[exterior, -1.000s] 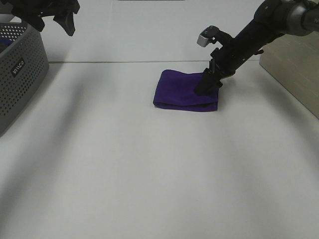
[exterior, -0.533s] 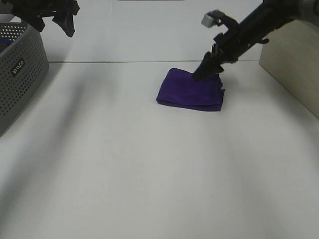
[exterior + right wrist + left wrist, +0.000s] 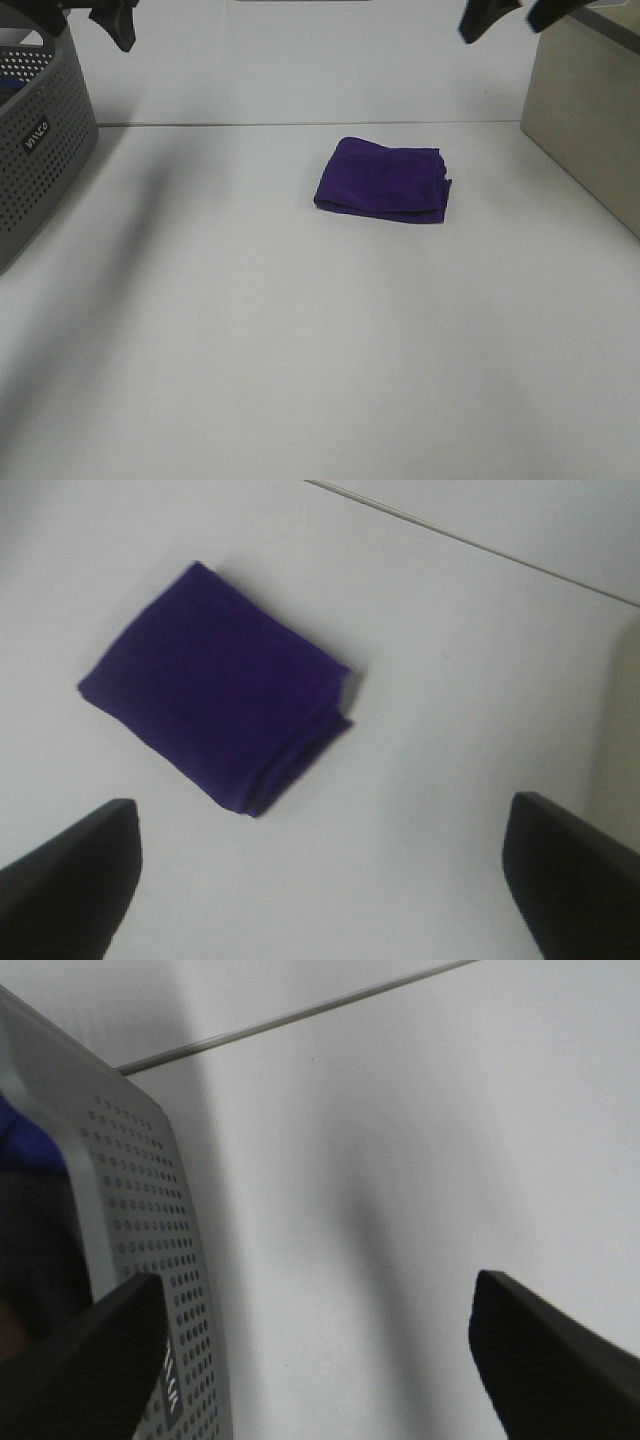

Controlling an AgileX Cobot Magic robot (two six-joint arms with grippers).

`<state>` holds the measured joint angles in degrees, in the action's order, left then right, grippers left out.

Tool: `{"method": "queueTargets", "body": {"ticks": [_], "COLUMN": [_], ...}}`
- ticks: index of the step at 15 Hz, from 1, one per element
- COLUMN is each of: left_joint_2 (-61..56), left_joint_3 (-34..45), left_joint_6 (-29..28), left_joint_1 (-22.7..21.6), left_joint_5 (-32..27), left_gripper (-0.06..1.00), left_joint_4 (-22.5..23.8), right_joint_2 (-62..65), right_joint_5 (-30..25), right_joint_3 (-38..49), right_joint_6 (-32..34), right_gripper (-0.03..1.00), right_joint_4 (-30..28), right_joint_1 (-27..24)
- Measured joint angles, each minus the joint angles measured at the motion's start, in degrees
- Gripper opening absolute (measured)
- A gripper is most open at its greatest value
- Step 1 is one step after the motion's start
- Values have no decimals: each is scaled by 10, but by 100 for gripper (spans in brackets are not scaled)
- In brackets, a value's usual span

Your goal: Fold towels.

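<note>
A deep purple towel (image 3: 383,180) lies folded into a small rectangle on the white table, right of the middle and toward the back. It also shows in the right wrist view (image 3: 215,685), with its layered edges on one side. My right gripper (image 3: 512,12) is open and empty, high above and behind the towel at the top right; its wrist view (image 3: 320,880) shows both fingers wide apart. My left gripper (image 3: 85,15) is open and empty at the top left, above the grey perforated basket (image 3: 40,130). Its wrist view (image 3: 320,1380) shows the fingers spread over the basket's wall (image 3: 150,1220).
A beige box (image 3: 590,110) stands at the right edge of the table, also at the edge of the right wrist view (image 3: 625,730). Something blue (image 3: 20,1140) lies inside the basket. A seam line (image 3: 250,124) runs across the table behind the towel.
My right gripper has let go of the towel and lifted up and back to the top right. The towel stays folded, shifted slightly right. My left arm has barely moved.
</note>
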<state>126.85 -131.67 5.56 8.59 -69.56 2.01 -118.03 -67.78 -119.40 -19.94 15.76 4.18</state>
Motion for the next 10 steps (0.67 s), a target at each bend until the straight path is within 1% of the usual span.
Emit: {"method": "queueTargets", "body": {"ticks": [2,3,5,6,8,10], "left_joint_2": [-34,-67,-117,-128,-193,-268], "left_joint_3": [7,29,74,85,150,235], "left_joint_6": [-16,-25,-30,-30,-33,-34], "left_joint_1": [-9,-29,-66,-74,-101,-116], "left_joint_5": [0,-1,-1,-1,-1,0], "left_gripper": [76,76,76,76,76,76], "left_joint_4": [3,3,5,7,10,10], "right_joint_2": [42,83,153,170,273,395], "right_joint_5": [-14,-15,-14,-14,-15,-17], "right_joint_3": [0,7,48,64,176,315], "right_joint_6": [32,45,48,48,48,48], "right_gripper": [95,95,95,95,95,95], "right_joint_4": [-13,-16,-16,-16,-27,-53], "right_joint_1": [-66,-113,-162,-170,-201,-203]}}
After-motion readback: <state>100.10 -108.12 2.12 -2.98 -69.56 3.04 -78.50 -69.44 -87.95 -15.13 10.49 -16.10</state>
